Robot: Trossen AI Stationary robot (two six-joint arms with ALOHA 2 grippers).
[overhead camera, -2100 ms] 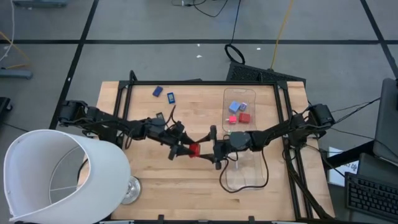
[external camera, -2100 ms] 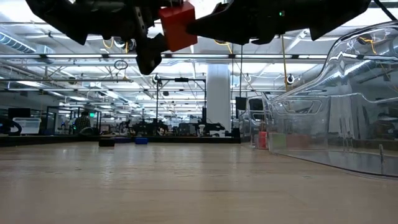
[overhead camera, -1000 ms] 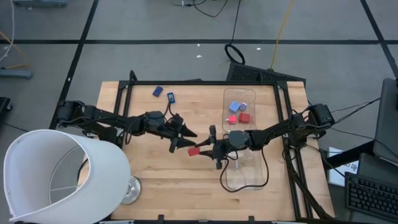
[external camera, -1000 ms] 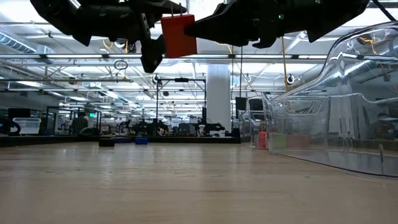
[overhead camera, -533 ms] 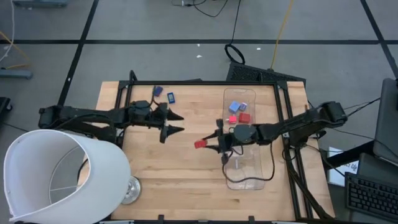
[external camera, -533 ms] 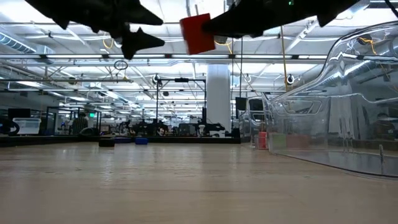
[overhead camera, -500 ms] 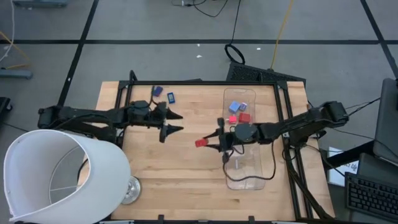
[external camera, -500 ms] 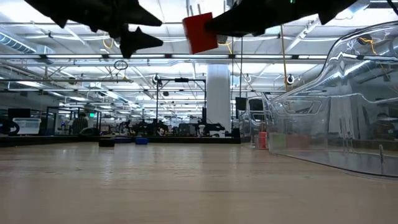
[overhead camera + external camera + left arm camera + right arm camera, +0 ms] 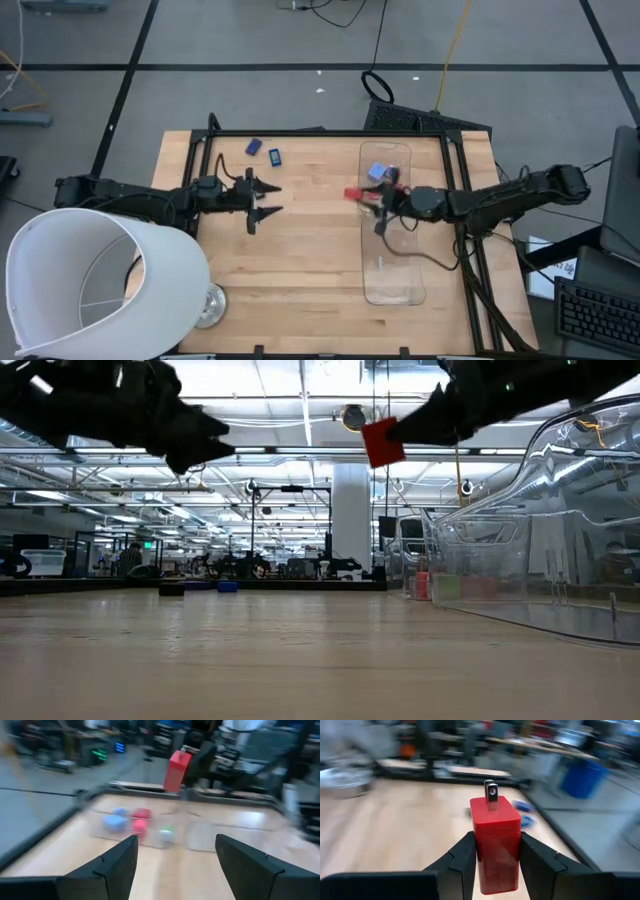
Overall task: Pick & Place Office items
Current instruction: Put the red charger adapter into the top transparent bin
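The red block (image 9: 495,845) – a small metal prong on its top – is clamped between the right gripper's (image 9: 362,196) two fingers, held well above the wooden table (image 9: 300,270) at the left edge of the clear tray (image 9: 395,285). Inside the tray lie what look like blue and red pieces (image 9: 127,822). The left gripper (image 9: 262,200) hangs apart over the table's left half, fingers spread, holding nothing.
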